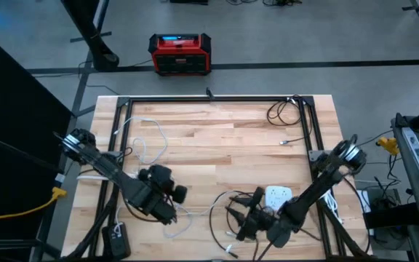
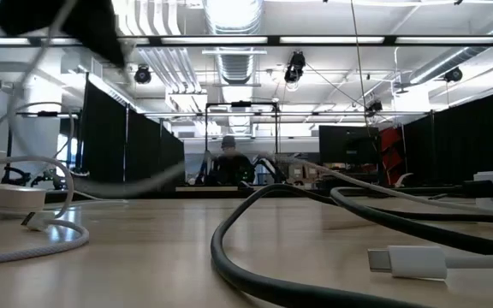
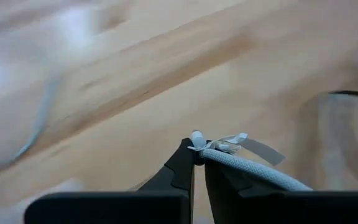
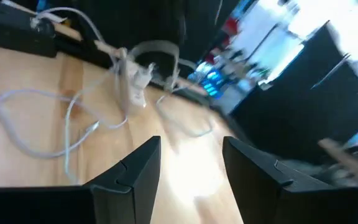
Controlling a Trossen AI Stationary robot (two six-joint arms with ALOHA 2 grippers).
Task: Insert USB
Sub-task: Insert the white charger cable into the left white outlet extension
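Observation:
My left gripper [image 1: 167, 215] [image 3: 197, 153] hangs above the table's near left part, shut on the end of a white braided USB cable [image 3: 253, 169]. The rest of that cable [image 1: 148, 143] loops over the wood toward my right gripper. My right gripper [image 1: 244, 217] [image 4: 191, 150] is open near the front middle, nothing between its fingers. A white charger block [image 1: 278, 195] lies flat on the table just beyond it. In the low view a loose white plug [image 2: 407, 261] lies on the tabletop. My left gripper pinches the white cable right behind its plug end [image 3: 199, 140] between its two fingertips. A small white tag [image 3: 253, 145] sticks out beside the fingers. The cable runs back along one finger, and the held end is clear of the table.
A thick black cable [image 2: 255, 257] curls over the near table around my right gripper [image 1: 228, 211]. Another black cable coil [image 1: 284, 110] lies at the far right corner, and a small plug [image 1: 289, 141] sits on the wood at the right. A black frame [image 1: 217, 99] rims the table.

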